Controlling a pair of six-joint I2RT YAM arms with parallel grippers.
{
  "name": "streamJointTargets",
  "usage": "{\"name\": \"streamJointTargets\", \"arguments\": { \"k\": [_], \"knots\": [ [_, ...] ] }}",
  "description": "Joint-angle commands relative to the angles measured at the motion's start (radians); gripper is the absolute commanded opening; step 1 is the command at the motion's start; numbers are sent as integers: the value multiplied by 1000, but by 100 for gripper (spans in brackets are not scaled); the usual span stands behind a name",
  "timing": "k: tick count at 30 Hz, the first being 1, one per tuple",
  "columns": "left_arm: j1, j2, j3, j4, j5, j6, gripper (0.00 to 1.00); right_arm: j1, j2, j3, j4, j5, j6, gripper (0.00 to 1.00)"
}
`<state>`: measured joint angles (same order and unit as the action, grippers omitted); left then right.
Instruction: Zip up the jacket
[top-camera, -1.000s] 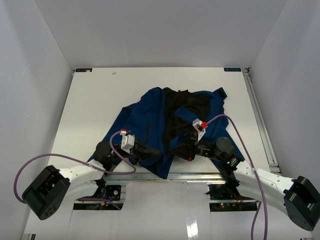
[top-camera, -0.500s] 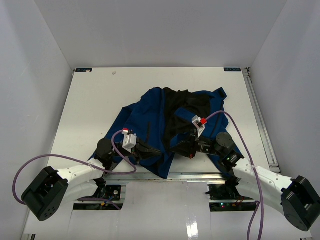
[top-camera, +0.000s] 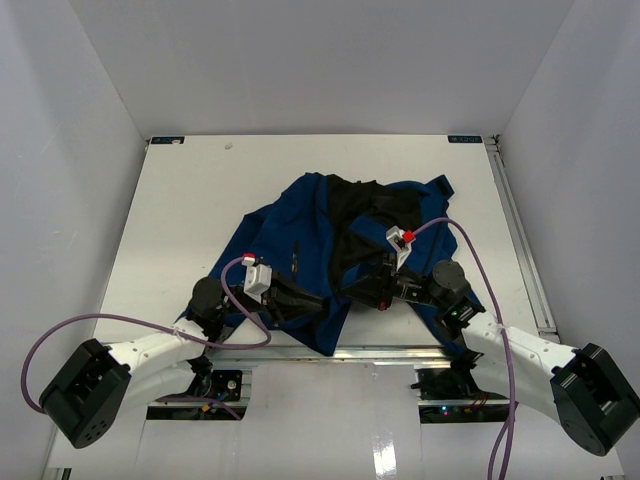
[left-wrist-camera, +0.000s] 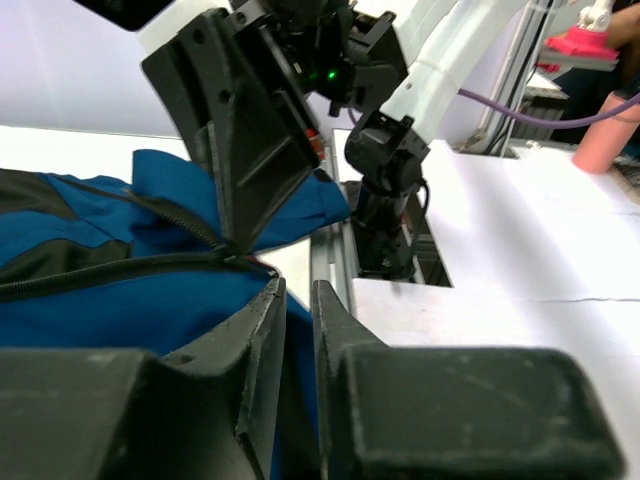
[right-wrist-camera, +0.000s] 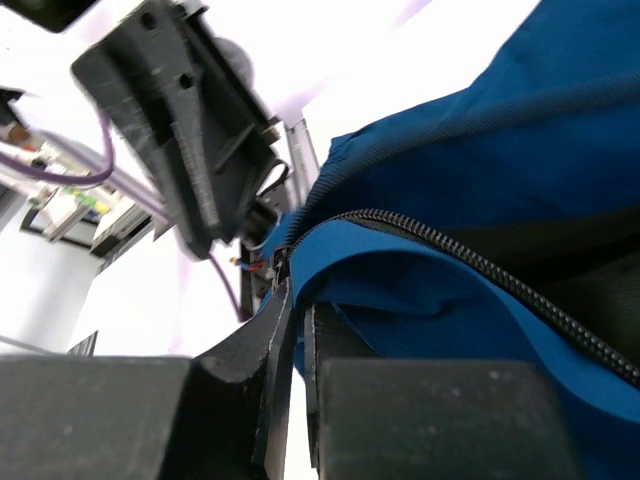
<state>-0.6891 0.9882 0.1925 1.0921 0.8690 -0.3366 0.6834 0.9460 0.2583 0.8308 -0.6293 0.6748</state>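
Note:
The royal-blue jacket (top-camera: 300, 235) lies crumpled at the table's middle, its front open and the black lining (top-camera: 355, 215) showing. Both grippers meet low at its near hem. My left gripper (top-camera: 325, 300) (left-wrist-camera: 297, 285) has its jaws a narrow gap apart, with blue fabric (left-wrist-camera: 100, 310) between and under them. My right gripper (top-camera: 352, 293) (right-wrist-camera: 298, 300) is shut, pinching the blue hem edge (right-wrist-camera: 480, 180) beside the black zipper teeth (right-wrist-camera: 450, 250). In the left wrist view the zipper line (left-wrist-camera: 120, 262) runs to the right gripper's fingers (left-wrist-camera: 250, 130).
The white table (top-camera: 180, 200) has side walls on three sides. A metal rail (top-camera: 380, 352) runs along the near edge under the hem. Purple cables (top-camera: 240, 300) loop off both wrists. The right arm's base (left-wrist-camera: 385, 200) is off at the near right corner.
My left gripper's jaws have parted slightly after being shut. Both grippers are still close together at the hem; the right one has barely moved.

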Motion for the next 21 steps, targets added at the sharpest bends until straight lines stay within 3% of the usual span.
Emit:
{"name": "streamJointTargets", "arguments": {
  "k": [1, 6, 14, 21],
  "knots": [
    [-3, 24, 37, 65, -9, -69, 39, -1, 20, 4, 109, 7, 6, 8],
    [-3, 20, 69, -8, -61, -75, 43, 1, 13, 0, 104, 13, 2, 8],
    [-2, -116, 96, -316, -420, -150, 60, 4, 7, -18, 99, 22, 1, 8],
    [10, -117, 179, -553, -449, -314, 68, 8, 7, -26, 105, 23, -2, 8]
  ]
}}
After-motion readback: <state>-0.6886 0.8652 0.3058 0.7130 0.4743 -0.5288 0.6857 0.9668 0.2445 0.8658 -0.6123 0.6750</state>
